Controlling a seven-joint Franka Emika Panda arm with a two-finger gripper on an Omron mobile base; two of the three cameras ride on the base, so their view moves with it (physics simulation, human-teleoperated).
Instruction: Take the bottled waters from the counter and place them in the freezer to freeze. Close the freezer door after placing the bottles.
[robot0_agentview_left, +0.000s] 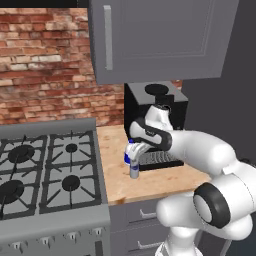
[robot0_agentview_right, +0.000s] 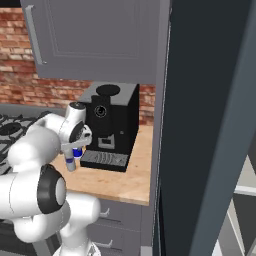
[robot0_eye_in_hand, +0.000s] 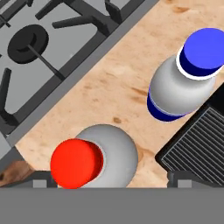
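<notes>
Red-capped bottle (robot0_eye_in_hand: 94, 162) upright on wood bench (robot0_eye_in_hand: 118, 92), directly under the fingers (robot0_eye_in_hand: 109, 181), between the spread, released tips. Blue-capped bottle (robot0_eye_in_hand: 186, 81) just beyond, beside coffee machine drip tray (robot0_eye_in_hand: 197, 146). Stove (robot0_eye_in_hand: 48, 48) on the other side. Arm reaches down from above, hand pointing downward.

Red-cap bottle (robot0_eye_in_hand: 89, 161) cut by hand view's bottom band; blue-cap bottle (robot0_agentview_left: 128, 155) fully visible there — jaw state unreadable.
</notes>
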